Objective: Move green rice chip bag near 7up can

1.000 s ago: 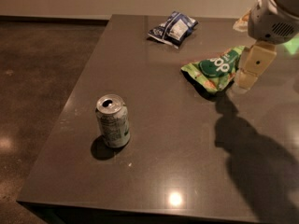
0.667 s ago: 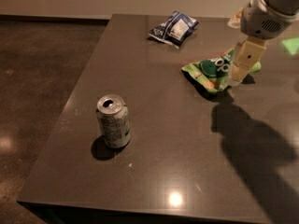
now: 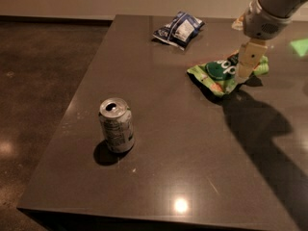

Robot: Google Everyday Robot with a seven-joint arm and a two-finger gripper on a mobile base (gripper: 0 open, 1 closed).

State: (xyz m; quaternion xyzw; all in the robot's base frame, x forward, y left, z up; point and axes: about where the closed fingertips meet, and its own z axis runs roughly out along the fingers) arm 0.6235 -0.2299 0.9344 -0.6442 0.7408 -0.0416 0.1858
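Observation:
The green rice chip bag [image 3: 219, 73] lies crinkled on the dark table [image 3: 173, 143], right of centre toward the back. The gripper [image 3: 244, 72] hangs from the arm at the upper right, its pale fingers [image 3: 249, 60] pointing down onto the bag's right half and covering part of it. The 7up can [image 3: 116, 124] stands upright at the front left of the table, well apart from the bag, with its silver top showing.
A dark blue and white snack bag [image 3: 179, 29] lies at the back of the table. The table's left edge [image 3: 72, 107] drops to a dark floor. The arm's shadow [image 3: 269, 129] falls across the right side.
The gripper has moved left and away from the camera, from the bag's right end onto the bag itself. The bag and can have not visibly moved.

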